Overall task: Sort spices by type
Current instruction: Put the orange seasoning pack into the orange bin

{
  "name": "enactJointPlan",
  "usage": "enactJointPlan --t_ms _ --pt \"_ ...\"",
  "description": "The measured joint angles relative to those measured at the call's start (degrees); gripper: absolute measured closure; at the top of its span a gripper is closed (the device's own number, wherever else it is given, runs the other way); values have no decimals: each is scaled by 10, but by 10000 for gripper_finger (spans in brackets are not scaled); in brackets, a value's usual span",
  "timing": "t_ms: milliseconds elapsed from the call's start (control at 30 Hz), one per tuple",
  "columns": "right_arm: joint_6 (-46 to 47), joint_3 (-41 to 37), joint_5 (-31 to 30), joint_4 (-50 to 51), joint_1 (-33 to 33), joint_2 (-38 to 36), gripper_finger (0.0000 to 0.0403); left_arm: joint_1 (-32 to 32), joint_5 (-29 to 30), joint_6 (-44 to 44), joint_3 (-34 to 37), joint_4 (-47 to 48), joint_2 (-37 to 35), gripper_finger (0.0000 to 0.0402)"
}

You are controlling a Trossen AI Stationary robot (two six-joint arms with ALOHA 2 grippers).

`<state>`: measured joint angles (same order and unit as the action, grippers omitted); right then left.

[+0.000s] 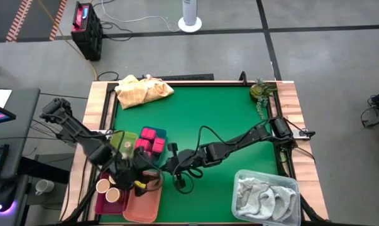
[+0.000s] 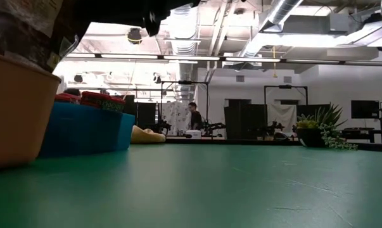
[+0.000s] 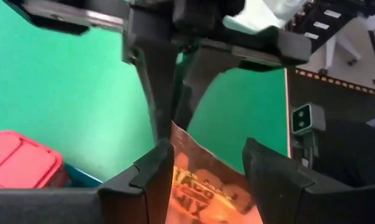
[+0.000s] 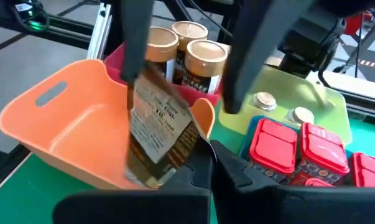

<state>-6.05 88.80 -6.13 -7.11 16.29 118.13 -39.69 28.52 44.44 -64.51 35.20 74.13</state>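
Handoff over the orange bin (image 4: 63, 118): right gripper (image 4: 203, 158) pinched tight on a flat spice packet (image 4: 159, 127), dangling it above its type's bin; left gripper (image 3: 209, 165) half-spread around it, not clamping. Jars (image 4: 196, 59) grouped in the red bin behind.

On the orange-brown packet (image 3: 206, 186), partial print is seen in the left wrist view: "ACO" above "IX". Fine print on its back label is too blurred to be read.
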Motion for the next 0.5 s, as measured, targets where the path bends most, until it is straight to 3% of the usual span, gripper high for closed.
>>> enactJointPlan --t_ms 200,500 --pt "0 1 -18 -1 0 0 383 0 1 8 0 12 0 219" --pt "2 1 -32 -16 -1 0 383 -1 2 56 0 106 0 222"
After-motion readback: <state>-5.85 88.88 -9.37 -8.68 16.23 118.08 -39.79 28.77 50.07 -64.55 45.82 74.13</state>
